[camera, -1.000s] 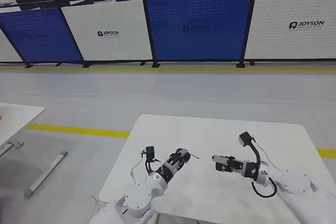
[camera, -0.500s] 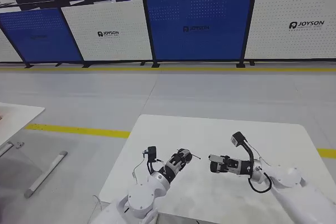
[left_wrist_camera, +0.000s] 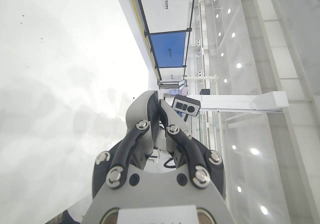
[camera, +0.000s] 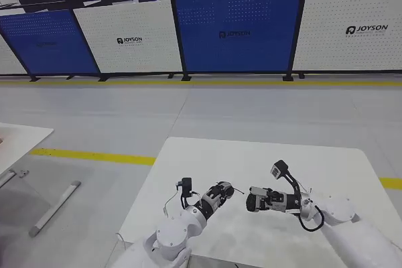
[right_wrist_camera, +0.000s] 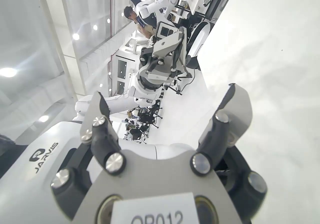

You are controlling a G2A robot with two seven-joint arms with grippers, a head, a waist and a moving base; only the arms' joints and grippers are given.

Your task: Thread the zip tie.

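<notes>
Two grippers face each other over the near half of the white table (camera: 201, 154), close together but not touching.

Left gripper (camera: 224, 189): fingers together, black pads (left_wrist_camera: 153, 110) pressed flat against each other, nipped on the zip tie (camera: 236, 191). The tie is a thin dark strip. In the top view a short length sticks out past the fingertips and points toward the right gripper (camera: 249, 199). Its free end stops just short of that gripper, with a small gap between them. Head end or tail end: too small to tell. In the left wrist view the tie is hard to make out between the pads. Whether the tie touches the table cannot be told.

Right gripper: fingers (right_wrist_camera: 237, 105) spread wide apart, with nothing between them. Its open mouth is turned toward the left gripper and the tie's free end. In the right wrist view the left gripper sits farther off, past the spread fingertips, with the table edge beside it.

A small black camera (camera: 279, 169) rides on a stalk above the right wrist.

Around the table: grey floor, a yellow line (camera: 87, 155) running across it, and blue and white panels (camera: 238, 33) along the far wall. A second white table (camera: 13, 144) stands at the left edge.
</notes>
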